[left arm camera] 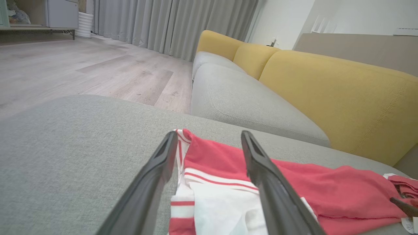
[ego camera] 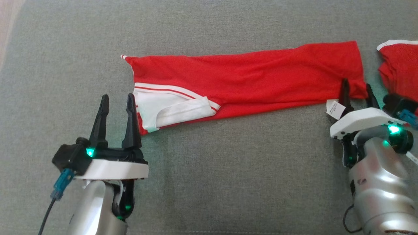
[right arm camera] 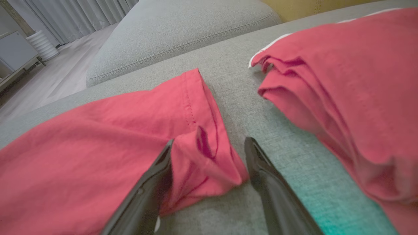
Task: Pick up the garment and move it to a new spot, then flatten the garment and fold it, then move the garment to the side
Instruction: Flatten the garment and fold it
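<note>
**Head view.**
- Red jersey [ego camera: 254, 78]: fine-knit red fabric folded into one long band. It lies flat across the middle of the grey woven cushion [ego camera: 209, 169], running left to right.
  - Left end: white inner panel and a white trim with thin red stripes, turned up.
  - Right end: plain stitched hem.
- White care label [ego camera: 335, 109]: sticks out at the near right corner.
- Left gripper [ego camera: 117, 97]: near left, two dark tapered fingers spread apart with nothing between them. The inner finger is just beside the white trim.
- Right gripper [ego camera: 356, 84]: near right, fingers parted on either side of the jersey's near right corner, not pinched together.
- Second red garment [ego camera: 400, 65]: white-edged and bunched, at the far right, apart from the jersey.

**Left wrist view.**
- Left gripper [left arm camera: 209, 134]: jaws wide, framing the striped left end of the red jersey [left arm camera: 326, 192]. Whether it touches the cloth cannot be told.
- Beyond: a rounded grey seat cushion [left arm camera: 245, 101], yellow padded backrests [left arm camera: 343, 98], a pale wood-plank floor [left arm camera: 81, 65] and pleated grey curtains [left arm camera: 169, 23].

**Right wrist view.**
- Right gripper [right arm camera: 209, 141]: jaws apart, with a puckered fold of the red jersey [right arm camera: 98, 147] lying between them. The left finger is against the fabric; the right finger stands just beside it on the cushion [right arm camera: 287, 156].
- Second red garment [right arm camera: 352, 81]: layered soft folds at right, with a strip of bare cushion between it and the jersey.
</note>
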